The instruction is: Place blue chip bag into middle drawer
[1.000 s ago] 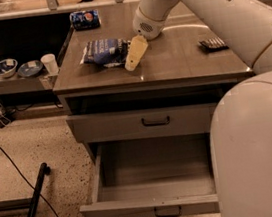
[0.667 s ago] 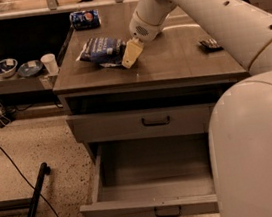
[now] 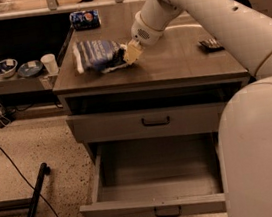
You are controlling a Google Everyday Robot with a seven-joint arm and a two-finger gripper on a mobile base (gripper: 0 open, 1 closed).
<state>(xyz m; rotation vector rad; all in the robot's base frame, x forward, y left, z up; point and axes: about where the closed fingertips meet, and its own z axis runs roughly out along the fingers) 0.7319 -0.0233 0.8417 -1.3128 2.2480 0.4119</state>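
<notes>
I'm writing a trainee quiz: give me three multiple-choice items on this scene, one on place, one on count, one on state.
1. The blue chip bag lies: A) on the cabinet top B) in a drawer C) on the floor.
2. Drawer handles showing: A) one B) two C) four.
3. The middle drawer is: A) shut B) pulled open C) removed.
Answers: 1A, it lies on top, the end effector at its right end; 2B, one per drawer front; 3A, the open one is below it.

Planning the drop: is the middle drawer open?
Shut: it's the middle drawer that is pulled out, its inside showing. Gripper is at the blue chip bag on the cabinet top.
</notes>
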